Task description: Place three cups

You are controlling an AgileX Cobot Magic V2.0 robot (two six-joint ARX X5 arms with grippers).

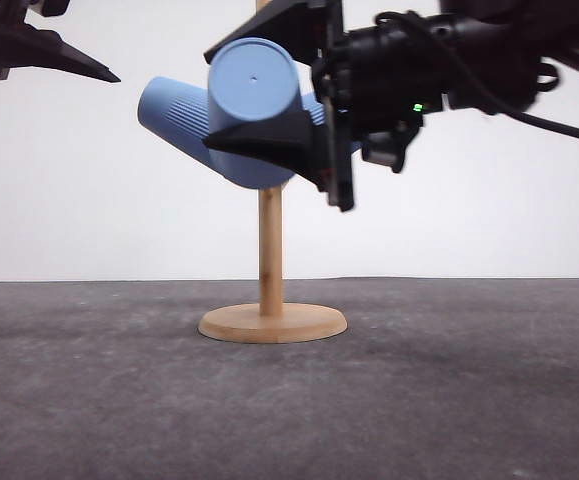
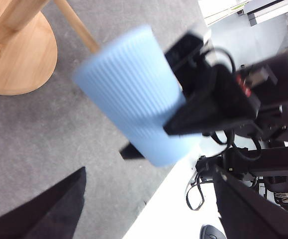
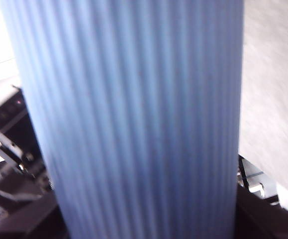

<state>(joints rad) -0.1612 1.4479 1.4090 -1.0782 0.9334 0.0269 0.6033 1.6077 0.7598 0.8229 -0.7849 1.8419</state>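
No readable brand, label or writing on anything; just a small green LED (image 1: 417, 107) glowing on my right wrist housing.

Front view, left to right:

- My left gripper (image 1: 109, 76) is hovering at the 10 o'clock corner, well apart from the cups. Its black fingers (image 2: 49, 209) are showing at the frame edge of the left wrist view, nothing between them. Can't tell whether it's spread or closed.
- First cup (image 1: 174, 112) is sitting on a peg of the wooden stand (image 1: 271, 322), tilted, its end pointing toward 10 o'clock, partly hidden behind the second cup.
- Second cup (image 1: 253, 90) is sitting in my right gripper (image 1: 274, 90), flat round base facing the camera, just in front of the stand's post, up near 12 o'clock of the round foot.
- My right gripper is coming in from 3 o'clock and clamping that cup: one finger over the top, one under.
- In the left wrist view the held cup is slightly blurred, with a wooden peg (image 2: 76, 25) just beside its upper end; contact unclear.
- In the right wrist view the ribbed wall is running upright right between my fingers.
- Stand's base is resting on the dark grey table (image 1: 449, 400).
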